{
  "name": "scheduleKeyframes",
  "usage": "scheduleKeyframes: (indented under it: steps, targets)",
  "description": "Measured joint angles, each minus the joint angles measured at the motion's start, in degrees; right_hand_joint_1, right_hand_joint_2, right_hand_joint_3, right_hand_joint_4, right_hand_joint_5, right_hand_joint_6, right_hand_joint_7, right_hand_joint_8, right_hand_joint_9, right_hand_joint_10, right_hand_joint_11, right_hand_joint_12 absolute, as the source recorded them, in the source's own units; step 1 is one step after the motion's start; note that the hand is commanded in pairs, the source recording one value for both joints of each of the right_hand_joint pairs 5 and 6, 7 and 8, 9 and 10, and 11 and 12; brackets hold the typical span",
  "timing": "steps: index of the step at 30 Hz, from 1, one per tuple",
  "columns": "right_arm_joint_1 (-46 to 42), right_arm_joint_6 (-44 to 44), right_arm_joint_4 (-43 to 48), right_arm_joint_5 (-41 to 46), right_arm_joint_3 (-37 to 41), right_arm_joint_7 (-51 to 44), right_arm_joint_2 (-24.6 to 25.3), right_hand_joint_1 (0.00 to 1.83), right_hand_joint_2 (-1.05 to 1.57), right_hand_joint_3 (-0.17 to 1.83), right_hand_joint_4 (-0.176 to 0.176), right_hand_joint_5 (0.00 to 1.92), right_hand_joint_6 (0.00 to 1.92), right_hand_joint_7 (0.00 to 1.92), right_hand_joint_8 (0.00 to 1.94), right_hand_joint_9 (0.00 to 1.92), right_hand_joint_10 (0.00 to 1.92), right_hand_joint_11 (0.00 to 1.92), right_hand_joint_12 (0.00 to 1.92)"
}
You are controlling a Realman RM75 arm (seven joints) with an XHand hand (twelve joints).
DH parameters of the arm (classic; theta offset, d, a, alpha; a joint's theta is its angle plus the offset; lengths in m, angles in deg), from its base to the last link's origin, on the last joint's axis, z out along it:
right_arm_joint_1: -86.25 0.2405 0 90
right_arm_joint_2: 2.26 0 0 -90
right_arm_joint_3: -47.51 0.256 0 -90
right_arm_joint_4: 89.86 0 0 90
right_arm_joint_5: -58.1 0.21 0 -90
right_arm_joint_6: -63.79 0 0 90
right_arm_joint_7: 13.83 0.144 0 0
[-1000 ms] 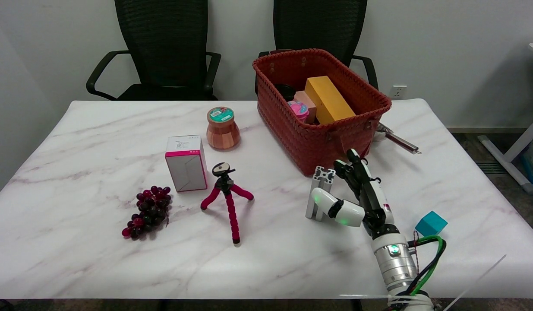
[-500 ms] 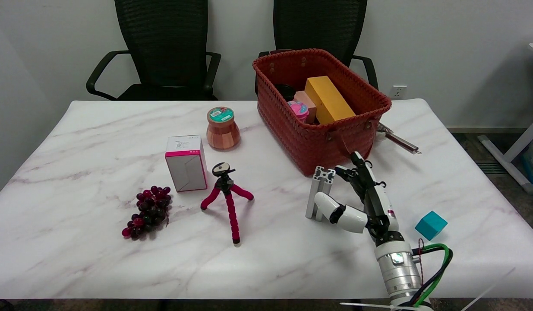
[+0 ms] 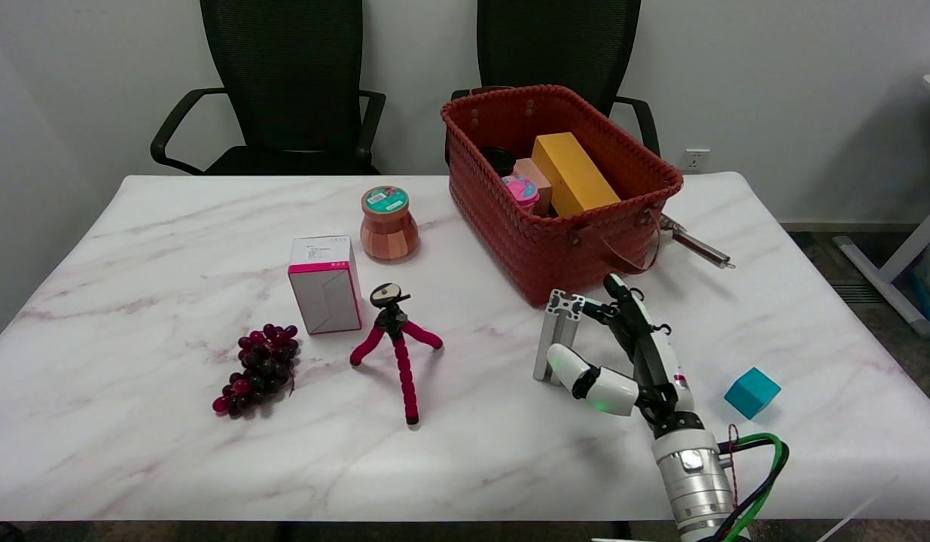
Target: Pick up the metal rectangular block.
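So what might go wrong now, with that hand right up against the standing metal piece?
1. The metal block stands upright on a small end; a nudge from the right hand, whose fingers flank it without visibly clamping it, could tip it over.
2. The red basket sits just behind; the raised fingers or the block could catch its dangling handle as they rise.
3. The smooth metal might slip out of a loose grip.

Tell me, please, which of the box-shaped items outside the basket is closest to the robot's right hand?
The metal rectangular block: it stands right at the right hand. The teal cube sits farther right, and the pink-and-white box is far left.
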Motion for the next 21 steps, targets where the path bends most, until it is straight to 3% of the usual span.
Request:
scheduleKeyframes:
  steps: [21]
  targets:
    - [4.3,-3.7,-4.3,1.6,0.3,2.3,0.5,1.04,0.51,0.66,0.000,0.15,0.15,0.49,0.49,0.34,0.34,0.07,0.07]
